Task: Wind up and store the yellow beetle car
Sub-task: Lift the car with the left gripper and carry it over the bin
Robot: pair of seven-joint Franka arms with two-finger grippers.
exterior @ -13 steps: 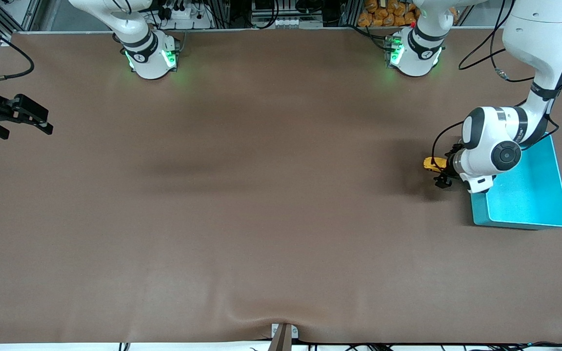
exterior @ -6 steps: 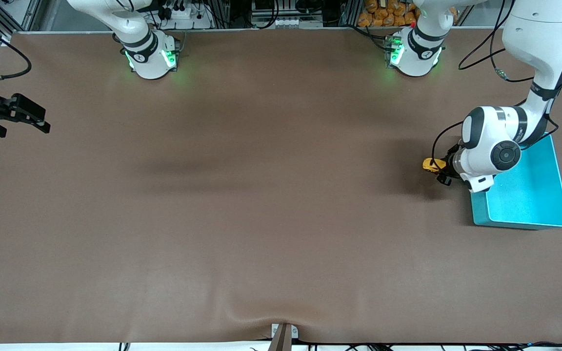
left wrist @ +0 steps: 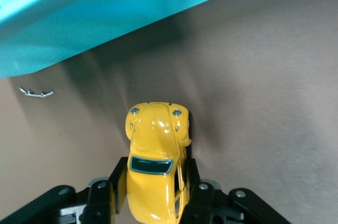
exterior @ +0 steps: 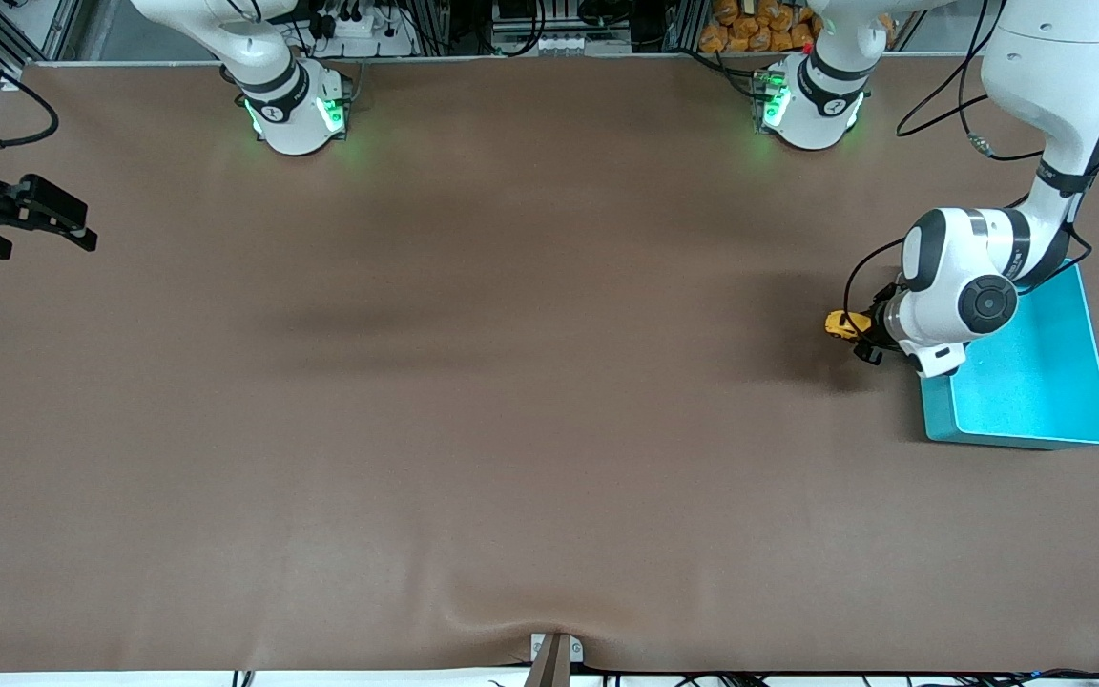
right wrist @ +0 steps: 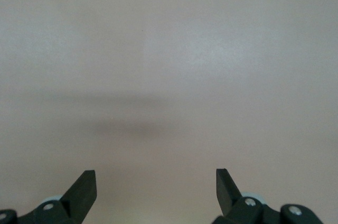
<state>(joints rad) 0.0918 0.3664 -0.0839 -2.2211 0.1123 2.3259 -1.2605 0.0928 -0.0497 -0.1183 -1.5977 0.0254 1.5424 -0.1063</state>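
- Yellow beetle car (left wrist: 153, 174) — tiny toy with a rounded glossy body, dark windscreen and small wheels; it sits on the brown table mat (exterior: 511, 382) just beside the turquoise bin (exterior: 1026, 434), toward the left arm's end of the table.
- Handling, as a judgement: light and rigid; the smooth curved shell looks slippery, so the flat flanks by the doors make the best hold, low enough that the wheels roll freely for winding.
- Left gripper (left wrist: 153, 195) — fingers clamped on the car's two sides, nose pointing out from the jaws.
- Right gripper (right wrist: 156, 187) — jaws wide apart with nothing between them, waiting over bare mat at the right arm's end of the table.
- Bin — appears empty where visible; car not yet stored.
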